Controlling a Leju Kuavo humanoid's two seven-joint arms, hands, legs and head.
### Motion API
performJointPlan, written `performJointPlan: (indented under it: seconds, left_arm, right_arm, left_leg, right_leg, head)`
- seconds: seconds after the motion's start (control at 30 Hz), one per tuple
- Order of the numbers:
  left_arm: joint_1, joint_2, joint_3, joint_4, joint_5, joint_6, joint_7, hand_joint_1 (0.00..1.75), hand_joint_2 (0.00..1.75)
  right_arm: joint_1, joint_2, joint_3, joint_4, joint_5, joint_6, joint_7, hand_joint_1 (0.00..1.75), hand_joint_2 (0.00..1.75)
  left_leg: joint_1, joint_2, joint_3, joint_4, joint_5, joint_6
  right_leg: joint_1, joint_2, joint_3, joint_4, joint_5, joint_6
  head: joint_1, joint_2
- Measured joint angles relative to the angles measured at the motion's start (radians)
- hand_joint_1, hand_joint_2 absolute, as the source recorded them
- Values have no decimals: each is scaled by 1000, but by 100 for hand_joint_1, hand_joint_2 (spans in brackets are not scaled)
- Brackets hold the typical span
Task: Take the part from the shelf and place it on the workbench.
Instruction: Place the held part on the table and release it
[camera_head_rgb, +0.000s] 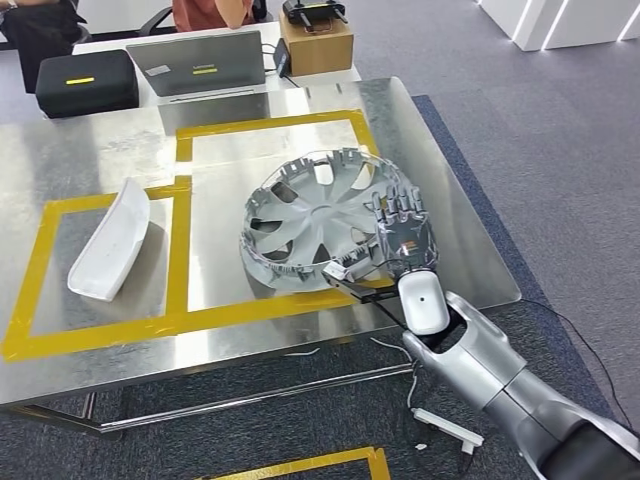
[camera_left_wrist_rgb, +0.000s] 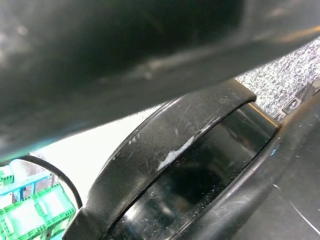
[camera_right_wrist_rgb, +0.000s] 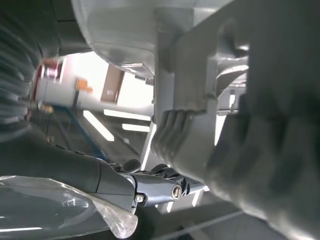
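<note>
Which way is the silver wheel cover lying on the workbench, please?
Inner side up: the wheel cover lies on the workbench, its rim clips pointing upward, with the right hand holding its near edge.

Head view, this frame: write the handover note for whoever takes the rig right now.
Right hand: grips the near right rim of the silver plastic wheel cover; the right wrist view shows the thumb under the rim.
Left hand: hanging, state cannot be told.
Wheel cover: over the steel workbench, inside the right yellow-taped rectangle; whether fully set down is unclear.
White curved part: lies in the left rectangle.
Done: cover off the shelf, at the bench.
Left: settle it, release, withdraw.
</note>
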Motion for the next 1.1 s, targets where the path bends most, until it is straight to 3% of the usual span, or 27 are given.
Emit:
performJointPlan:
  seconds: [0.17,0.43,0.7,1.1]
  left_arm:
    - [1,0,3,3,-3,-1,-8,0,0]
    - [4,0,4,5,-6,-3,-14,0,0]
    - [5,1,7,6,-5,-13,-18,0,0]
    - [5,3,7,6,-5,-13,-20,0,0]
  right_arm:
    - [-96,-104,148,-7,0,29,-4,0,175]
    - [-212,-238,320,8,-1,8,-124,0,175]
    - [-287,-312,367,26,-3,-13,-249,0,175]
    - [-312,-360,402,30,-3,-36,-247,0,175]
  left_leg:
    - [-1,0,0,1,0,0]
    - [-1,0,0,1,-1,1]
    - [-1,0,0,1,-1,2]
    - [-1,0,0,1,-1,2]
  right_leg:
    - [-1,0,0,0,0,0]
    - [-1,-1,0,0,0,1]
    - [-1,-1,0,0,0,1]
    - [-1,0,0,0,0,1]
  head:
    - [0,0]
    - [0,0]
    - [0,0]
    - [0,0]
